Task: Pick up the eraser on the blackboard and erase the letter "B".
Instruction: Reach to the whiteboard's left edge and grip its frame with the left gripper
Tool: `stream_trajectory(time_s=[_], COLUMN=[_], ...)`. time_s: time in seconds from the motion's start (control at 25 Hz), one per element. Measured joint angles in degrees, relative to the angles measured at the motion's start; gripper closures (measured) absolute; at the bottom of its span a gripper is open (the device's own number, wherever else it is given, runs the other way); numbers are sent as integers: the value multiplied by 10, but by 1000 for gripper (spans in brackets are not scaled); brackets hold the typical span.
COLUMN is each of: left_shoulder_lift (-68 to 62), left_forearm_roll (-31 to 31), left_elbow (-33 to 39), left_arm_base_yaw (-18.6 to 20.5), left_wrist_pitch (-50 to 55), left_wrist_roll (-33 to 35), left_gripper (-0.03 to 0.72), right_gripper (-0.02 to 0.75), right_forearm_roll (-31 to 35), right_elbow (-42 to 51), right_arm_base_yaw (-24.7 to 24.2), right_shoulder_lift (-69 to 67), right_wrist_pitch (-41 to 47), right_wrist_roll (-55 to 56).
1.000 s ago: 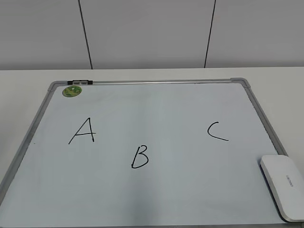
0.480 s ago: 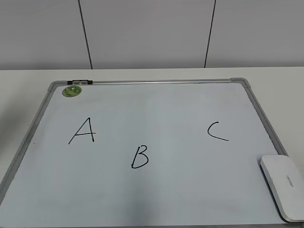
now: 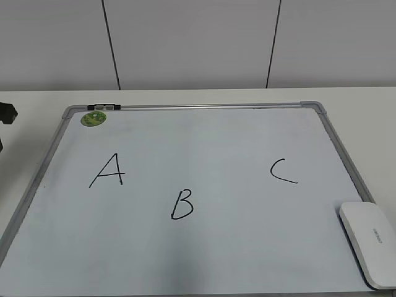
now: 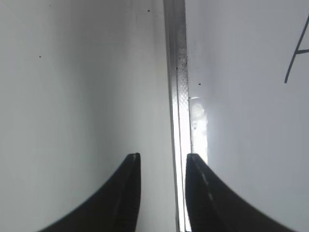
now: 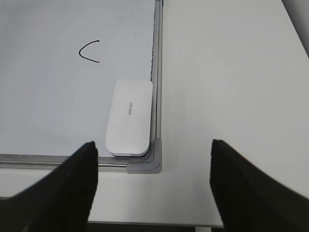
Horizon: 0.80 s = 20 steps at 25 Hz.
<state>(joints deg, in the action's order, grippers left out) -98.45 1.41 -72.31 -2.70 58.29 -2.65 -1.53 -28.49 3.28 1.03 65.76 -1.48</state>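
Exterior view: large white dry-erase blackboard with grey metal frame [image 3: 337, 148], lying flat on white table [image 3: 185, 96]. Black hand-drawn letter "B" [image 3: 182, 205] near lower middle, between black "A" [image 3: 108, 171] and black "C" [image 3: 283, 171]; stroke intact. Flat white rounded power bank [image 3: 369, 242] at lower right corner, untouched. Small round green eraser [image 3: 94, 118] at top left. Dark arm part [image 3: 7, 114] at left edge only.

Left wrist view: left gripper [image 4: 161, 162], jaws parted by a narrow gap, holding nothing, straddling the board's left frame rail.

Right wrist view: right gripper [image 5: 153, 150], jaws spread wide and empty, held still short of the power bank, which lies just inside the grey corner piece [image 5: 150, 162].

Step in hand, by judgement: approach to pick-up (nothing erased). Next move: left gripper's descent toward the green eraser.
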Motion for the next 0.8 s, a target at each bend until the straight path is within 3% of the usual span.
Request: stream_trajectory(time_s=[0.8], left_shoulder_lift=[-166], left_forearm_roll=[-14], left_elbow=[-101], left_arm_base_yaw=[0], left_wrist_pitch=[-17], left_wrist_roll=[1], left_gripper=[443], right_gripper=[202], right_forearm_roll=[0], right_elbow=[0], right_arm_base_yaw=[0], right_shoulder_lift=[0], right_wrist_pitch=[0], right_wrist_roll=[0])
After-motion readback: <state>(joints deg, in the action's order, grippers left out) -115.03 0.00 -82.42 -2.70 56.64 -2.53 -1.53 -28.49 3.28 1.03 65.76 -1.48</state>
